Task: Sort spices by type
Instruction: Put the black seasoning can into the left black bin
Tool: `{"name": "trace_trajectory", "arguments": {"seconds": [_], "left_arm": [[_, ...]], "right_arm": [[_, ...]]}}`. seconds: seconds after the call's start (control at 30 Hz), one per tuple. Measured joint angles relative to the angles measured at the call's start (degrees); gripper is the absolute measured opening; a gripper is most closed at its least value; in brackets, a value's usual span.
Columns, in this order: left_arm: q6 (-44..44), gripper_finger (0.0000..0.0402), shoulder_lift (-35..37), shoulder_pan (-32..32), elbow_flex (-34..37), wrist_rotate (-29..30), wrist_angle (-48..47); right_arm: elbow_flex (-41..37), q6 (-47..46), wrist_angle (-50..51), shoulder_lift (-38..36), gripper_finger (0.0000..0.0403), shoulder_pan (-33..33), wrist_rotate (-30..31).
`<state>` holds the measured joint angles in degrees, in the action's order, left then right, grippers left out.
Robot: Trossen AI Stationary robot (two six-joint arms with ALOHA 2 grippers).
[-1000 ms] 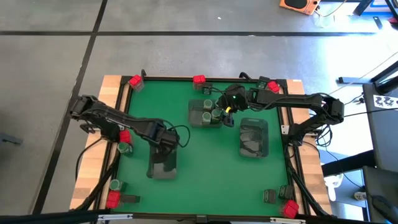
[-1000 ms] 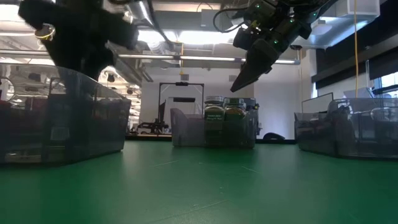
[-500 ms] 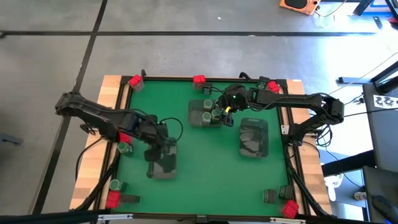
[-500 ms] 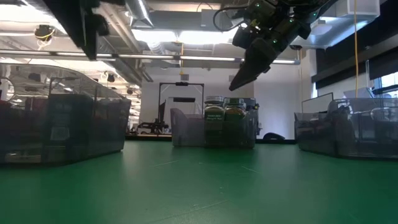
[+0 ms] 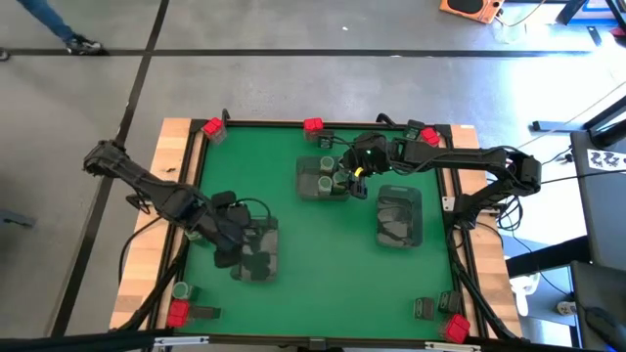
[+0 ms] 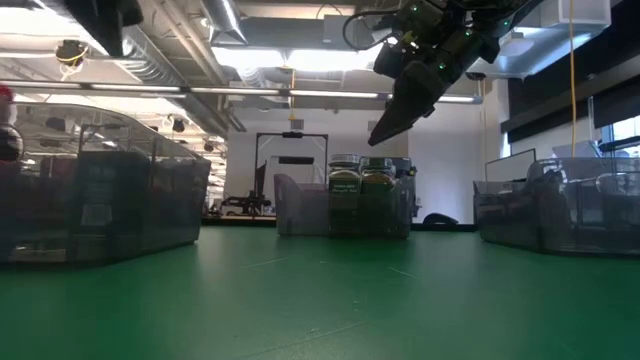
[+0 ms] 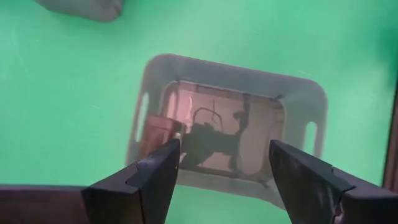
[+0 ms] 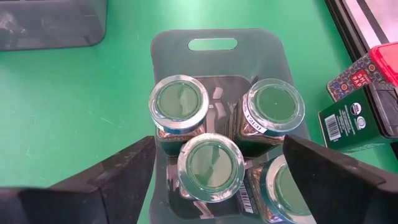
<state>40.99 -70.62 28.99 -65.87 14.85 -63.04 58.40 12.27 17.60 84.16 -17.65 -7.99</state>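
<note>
Left claw (image 7: 221,171) spread and empty, poised over a grey tray (image 7: 298,106) near the left edge of the green surface (image 5: 323,284), one red box (image 7: 158,132) lying against that tray's side wall. Right claw (image 8: 214,174) spread wide and empty above another tray (image 8: 180,53) toward the far edge, four round jars (image 8: 179,102) standing upright and close together inside. More red boxes (image 5: 313,125) and dark tins (image 5: 424,308) scattered along the edges and corners.
</note>
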Motion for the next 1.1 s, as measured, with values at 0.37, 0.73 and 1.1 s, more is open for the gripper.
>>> {"name": "trace_trajectory", "arguments": {"seconds": [0.37,0.73,1.1], "left_arm": [[15.9,0.0243,-0.3,12.4,0.0,4.0,2.9],[26.6,0.0223,-8.8,21.4,-0.1,3.5,11.0],[32.0,0.0198,-13.6,24.7,-3.0,0.3,20.6]], "right_arm": [[0.0,0.0,-0.1,0.0,0.0351,0.0,0.0],[0.0,0.0,-1.4,0.0,0.0351,0.0,0.0],[0.0,0.0,-1.7,0.0,0.0351,0.0,0.0]]}}
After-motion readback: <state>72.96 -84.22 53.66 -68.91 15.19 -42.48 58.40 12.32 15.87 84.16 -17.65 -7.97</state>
